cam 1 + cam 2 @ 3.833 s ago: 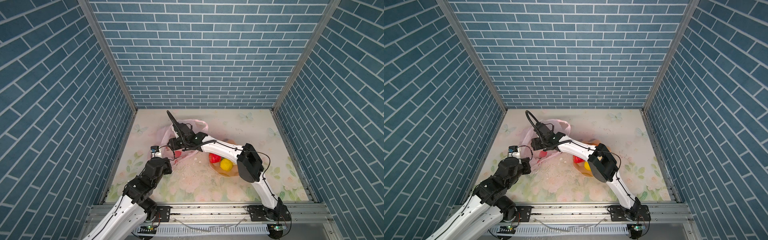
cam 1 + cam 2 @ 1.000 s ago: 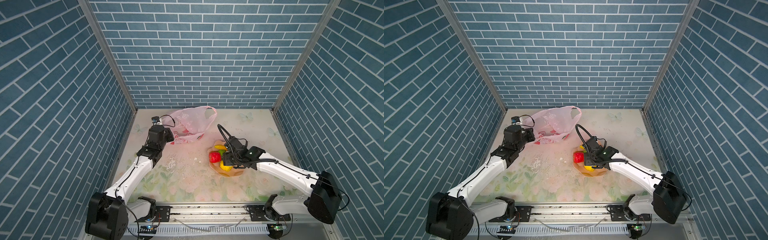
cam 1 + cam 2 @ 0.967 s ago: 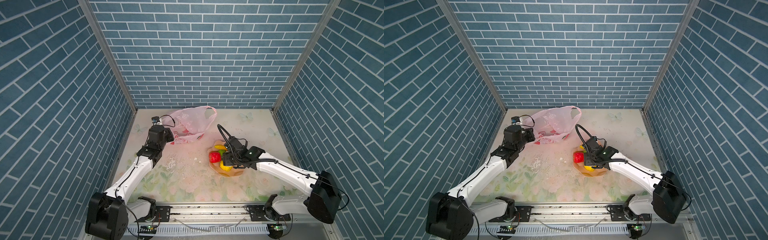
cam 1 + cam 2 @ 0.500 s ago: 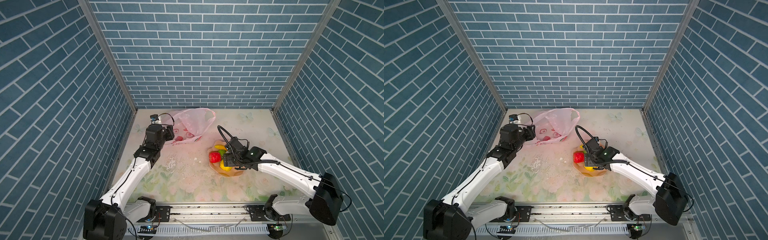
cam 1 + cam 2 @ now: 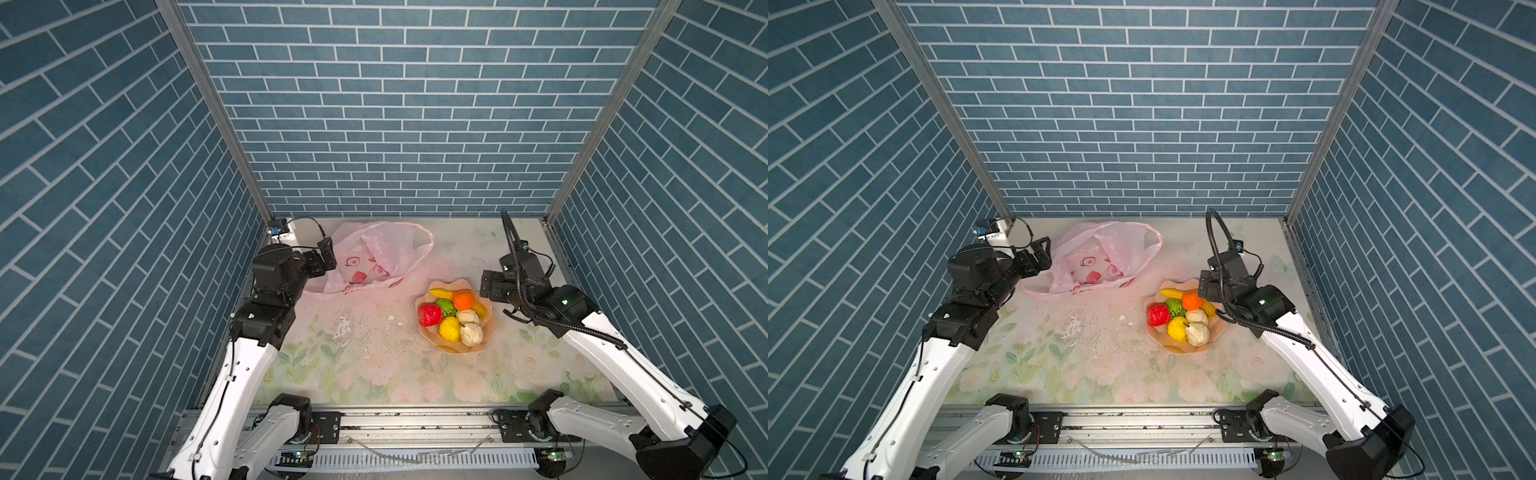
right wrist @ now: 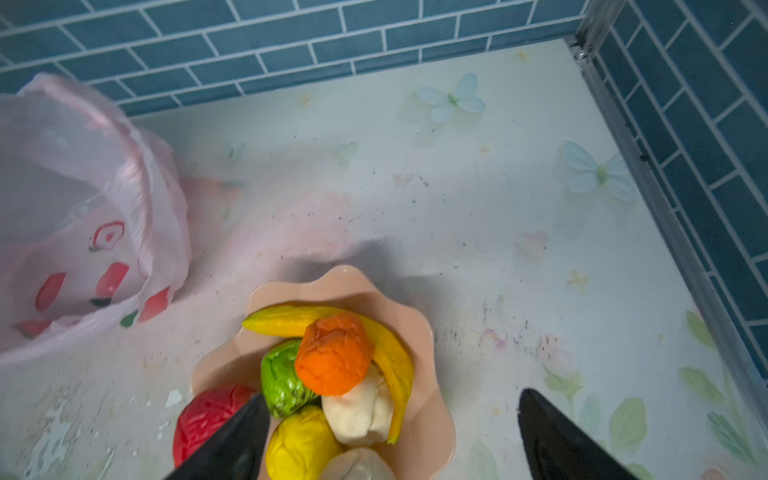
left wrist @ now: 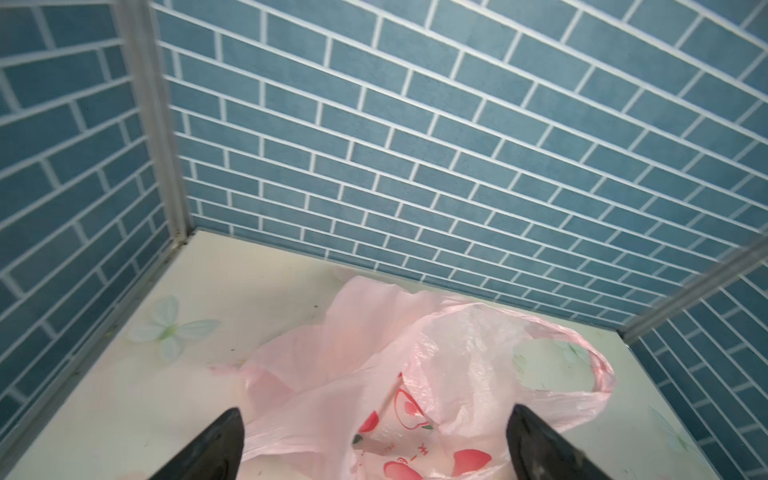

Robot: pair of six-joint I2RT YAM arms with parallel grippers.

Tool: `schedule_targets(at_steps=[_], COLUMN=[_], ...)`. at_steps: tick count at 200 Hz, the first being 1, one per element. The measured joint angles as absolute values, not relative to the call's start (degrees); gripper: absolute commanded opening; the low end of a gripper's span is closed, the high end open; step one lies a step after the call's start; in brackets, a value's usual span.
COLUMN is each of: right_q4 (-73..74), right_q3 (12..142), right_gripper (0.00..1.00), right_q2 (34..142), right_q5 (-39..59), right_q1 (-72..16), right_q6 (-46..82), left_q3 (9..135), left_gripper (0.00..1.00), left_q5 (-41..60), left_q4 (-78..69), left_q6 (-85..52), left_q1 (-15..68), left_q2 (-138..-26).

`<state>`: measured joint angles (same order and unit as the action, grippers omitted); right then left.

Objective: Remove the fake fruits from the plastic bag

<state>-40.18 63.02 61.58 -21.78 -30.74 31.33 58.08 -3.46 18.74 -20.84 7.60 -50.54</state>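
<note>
Surface: floral-print tabletop [image 5: 374, 374], scuffed, with white flakes left of the peach scalloped bowl [image 5: 484, 332].
Room: blue brick-pattern walls [image 5: 395, 124] on three sides.
Fake fruits [image 5: 453, 316]: piled in the bowl.
Plastic bag [image 5: 374, 257]: slumped behind-left of the bowl, apart from it.
Left gripper [image 7: 374, 413]: released, empty, at the bag.
Right gripper [image 6: 392, 397]: released, empty, over the bowl.

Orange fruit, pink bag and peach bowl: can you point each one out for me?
orange fake fruit [image 5: 464, 300], in a top view, on its top surface.
pink plastic bag [image 7: 353, 353], left wrist view, on its crumpled side wall.
peach scalloped bowl [image 6: 336, 280], right wrist view, on a bare stretch of rim.
</note>
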Motion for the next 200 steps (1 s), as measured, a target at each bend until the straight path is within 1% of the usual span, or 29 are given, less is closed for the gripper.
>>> schedule_targets(at_steps=[23,52,64,75,92,115,164,200], right_q4=[-32.91,-23.05,-19.38,-16.25,-12.16,-5.10,4.01,11.44], right_q3=[57.36,47.57,44.29,42.26,41.21,38.70,31.66,27.03], right_gripper=[0.93,0.93,0.99,0.99,0.99,0.99,0.99,0.99], right_q2=[61.08,61.19,61.71,63.07,65.95,68.16,66.92,65.69], right_q5=[-20.23,-19.18,-19.09,-19.25,-19.40,-19.57,-20.49,-21.56], right_q1=[-21.67,-11.68,-8.56,-6.31,-4.89,-4.60,-4.58,-4.58], right_q6=[29.43,28.16,27.97,27.40,25.89,22.79,16.47,12.38], left_q3=[55.37,47.62,43.86,40.80,36.84,34.04,33.63,30.30], left_gripper=[0.99,0.99,0.99,0.99,0.99,0.99,0.99,0.99], left_q5=[-8.47,-17.56,-20.27,-22.15,-24.32,-25.36,-26.02,-23.20], left_q4=[23.38,27.94,28.47,28.40,26.76,21.39,6.94,-7.77], left_q6=[-22.94,-25.76,-26.46,-27.05,-27.29,-24.93,-17.87,-13.34], left_q1=[2.28,0.12,-0.40,-0.78,-0.95,-1.13,-1.26,-1.28], left_q2=[-46.65,-43.13,-42.33,-42.30,-44.23,-51.33,-66.08,-73.56])
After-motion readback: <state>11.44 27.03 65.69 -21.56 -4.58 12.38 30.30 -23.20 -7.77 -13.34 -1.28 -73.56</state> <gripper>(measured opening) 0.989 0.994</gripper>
